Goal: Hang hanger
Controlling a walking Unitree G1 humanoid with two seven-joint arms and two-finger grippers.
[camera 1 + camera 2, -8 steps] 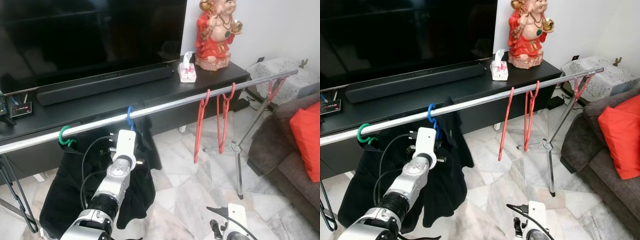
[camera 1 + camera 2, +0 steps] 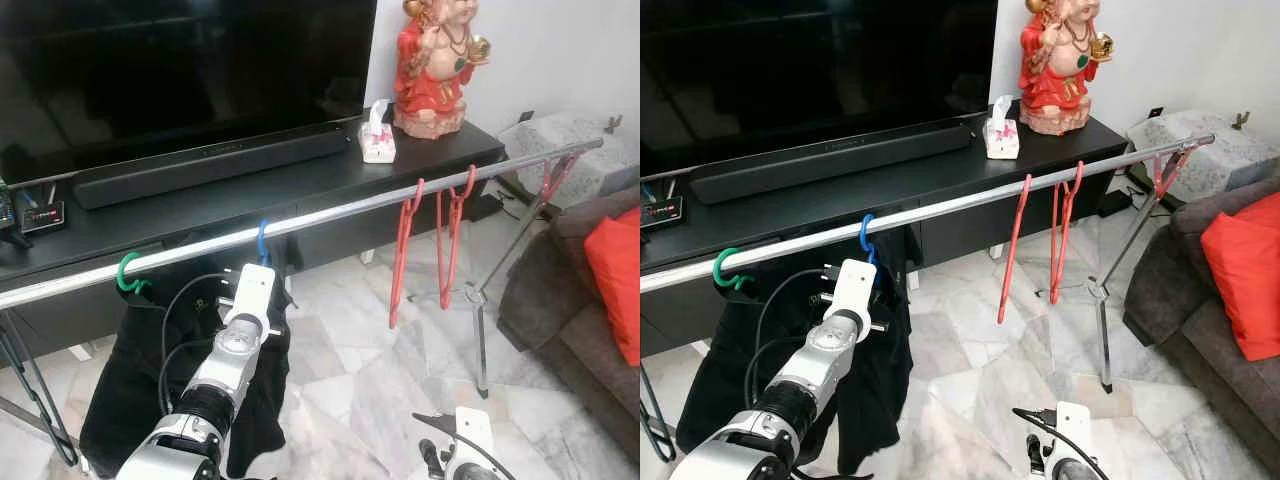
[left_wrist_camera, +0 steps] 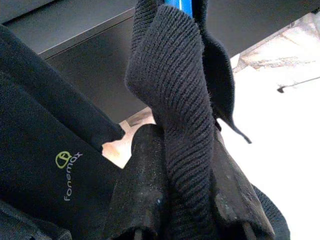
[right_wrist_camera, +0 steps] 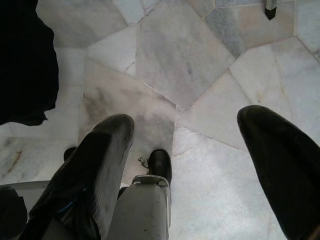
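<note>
While the left claw [image 3: 187,220] pinches the black garment [image 3: 180,115], the right claw [image 4: 187,150] hangs spread.

soft even daylight, sharp focus

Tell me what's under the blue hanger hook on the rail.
A black garment hangs from the blue hook; the left pincer pinches its ribbed collar. The hanger's body is covered by fabric.

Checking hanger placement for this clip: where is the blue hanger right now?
The blue hanger is hooked over the metal rail toward the robot's left, between the green hanger and the red hangers, carrying a black garment that the left gripper grips.
</note>
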